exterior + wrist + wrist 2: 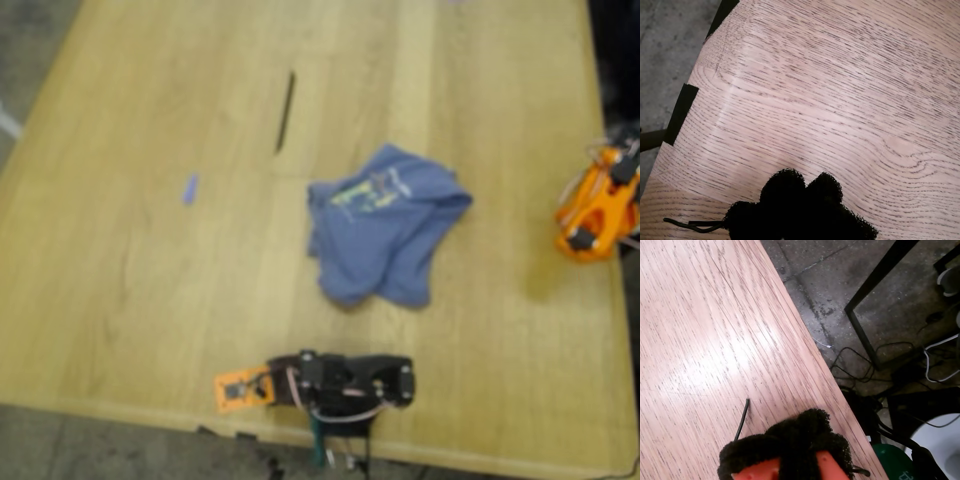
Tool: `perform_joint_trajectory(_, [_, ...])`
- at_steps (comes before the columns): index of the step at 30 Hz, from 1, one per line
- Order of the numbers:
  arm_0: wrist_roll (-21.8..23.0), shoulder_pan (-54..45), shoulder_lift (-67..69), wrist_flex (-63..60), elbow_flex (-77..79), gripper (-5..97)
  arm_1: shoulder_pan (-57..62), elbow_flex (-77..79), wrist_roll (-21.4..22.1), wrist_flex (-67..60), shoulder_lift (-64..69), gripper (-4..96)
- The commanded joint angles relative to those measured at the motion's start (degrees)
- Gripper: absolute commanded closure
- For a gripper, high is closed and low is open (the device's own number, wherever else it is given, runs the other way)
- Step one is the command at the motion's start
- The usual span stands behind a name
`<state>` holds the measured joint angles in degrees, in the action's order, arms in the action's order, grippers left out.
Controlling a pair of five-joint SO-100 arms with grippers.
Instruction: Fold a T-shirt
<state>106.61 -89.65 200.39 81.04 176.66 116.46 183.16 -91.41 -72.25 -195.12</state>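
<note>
In the exterior view, one slate-blue T-shirt (384,226) lies crumpled right of centre on the wooden table (150,270), with two arms at the edges.

The first wrist view shows only oak grain and my first gripper (800,207), its fuzzy black padding hiding the jaw gap; I cannot tell its state.

In the second wrist view, my second gripper (790,452), black foam over orange plastic, is likewise unreadable.

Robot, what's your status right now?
Both grippers over bare table, holding nothing. T-shirt crumpled, untouched. Dark stick and blue scrap lie apart from it.
</note>
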Motion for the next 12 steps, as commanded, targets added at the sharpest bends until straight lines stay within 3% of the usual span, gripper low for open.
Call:
perform_joint_trajectory(1, [-0.2,0.2,6.4,0.8,-1.1,92,8.2,3.7,0.4,0.4,-0.1,91.1])
perform_joint_trajectory(12, [-0.4,-0.4,6.5,-0.5,-1.1,92,8.1,3.7,0.4,2.7,-0.1,91.1])
